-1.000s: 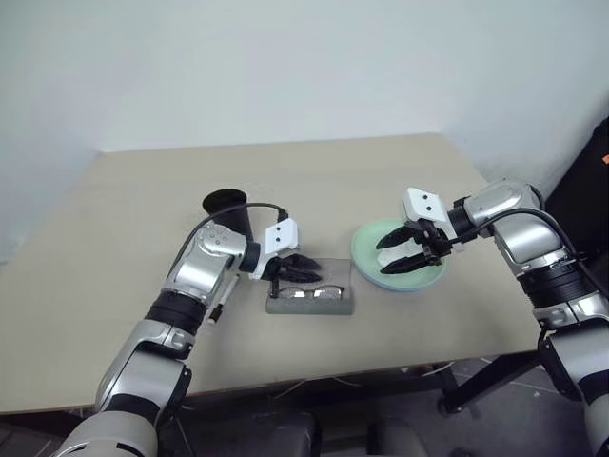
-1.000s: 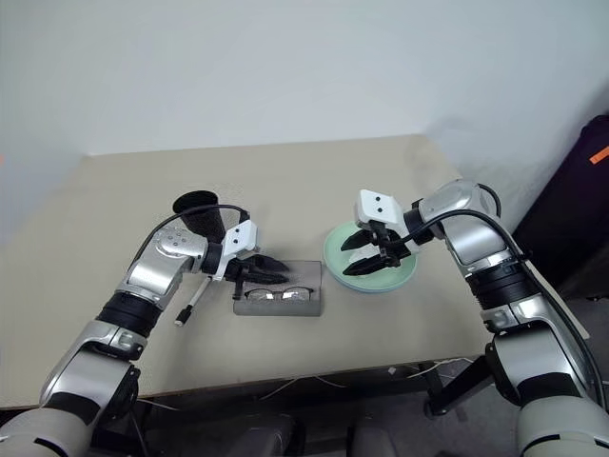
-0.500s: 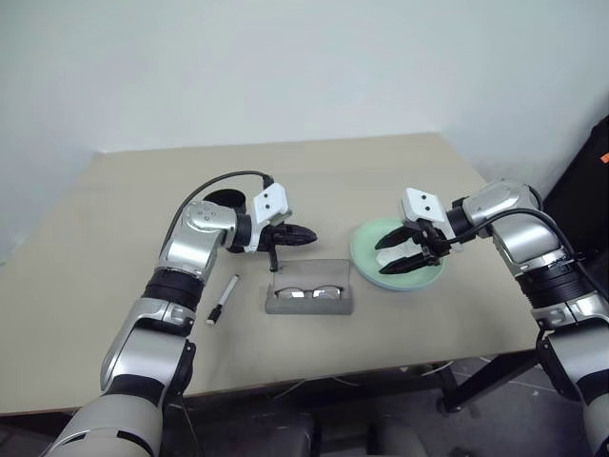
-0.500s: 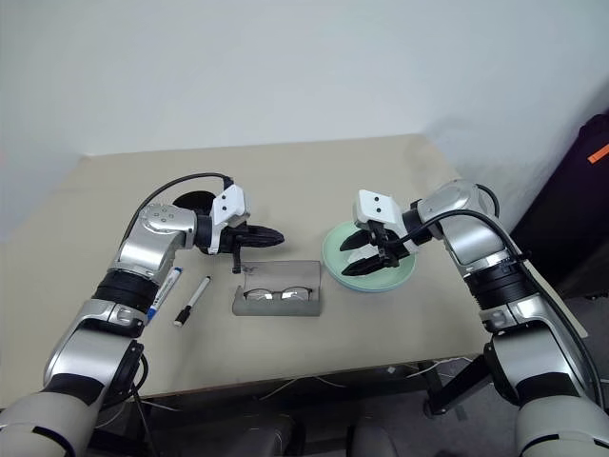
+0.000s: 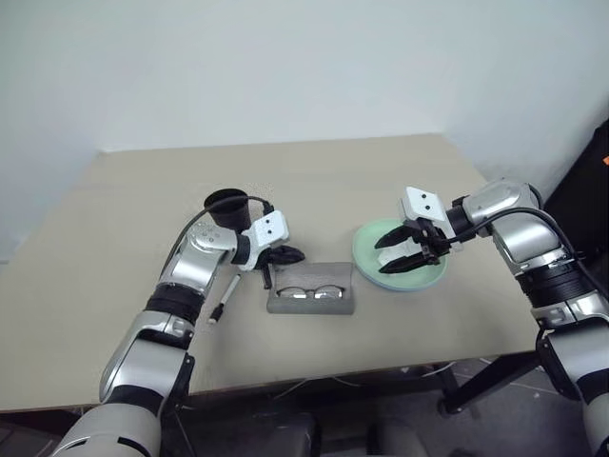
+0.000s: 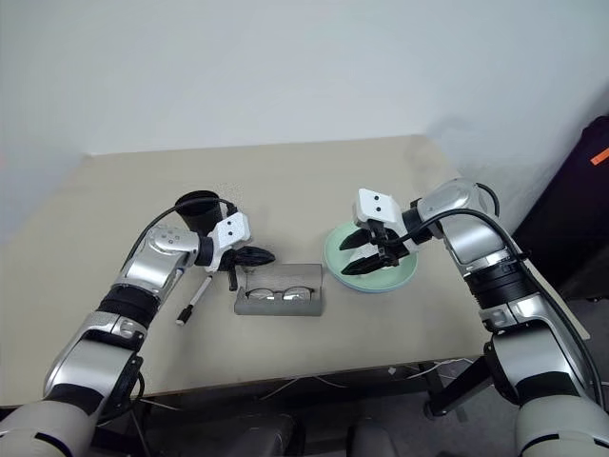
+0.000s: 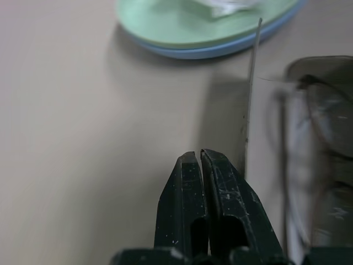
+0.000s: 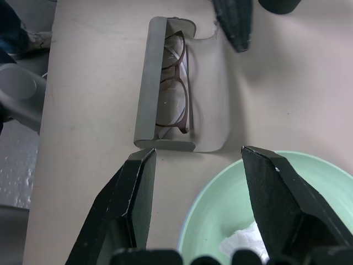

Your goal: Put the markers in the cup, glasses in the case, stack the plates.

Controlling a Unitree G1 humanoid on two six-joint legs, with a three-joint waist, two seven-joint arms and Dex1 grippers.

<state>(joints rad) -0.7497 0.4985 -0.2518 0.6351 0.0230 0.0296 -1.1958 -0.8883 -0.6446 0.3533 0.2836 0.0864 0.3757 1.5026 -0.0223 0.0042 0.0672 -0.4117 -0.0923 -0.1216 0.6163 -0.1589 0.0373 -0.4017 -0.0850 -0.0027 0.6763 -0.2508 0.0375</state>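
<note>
The glasses (image 8: 175,85) lie inside the open grey case (image 5: 310,297), which sits near the bench's (image 5: 114,286) front edge, roughly at its middle, with the lid standing up, tilted back, behind. At about nine o'clock from the case, a white marker with black ends (image 5: 224,300) lies on the bench, beside the left forearm. The black cup (image 5: 226,208) stands upright at about ten o'clock from the case, behind the left arm; what it holds cannot be told. At about two o'clock from the case, close beside it, the mint green plate (image 5: 373,249) rests on the light blue plate (image 7: 220,51), whose rim shows just beneath it, and a crumpled white tissue (image 8: 242,241) lies in the green one. The left gripper (image 5: 286,254) hangs just above the bench at the case's far left corner, its jaws pressed together with nothing between them. The right gripper (image 5: 403,253) hovers over the green plate, pointing toward the case, its jaws partly open and empty.
</note>
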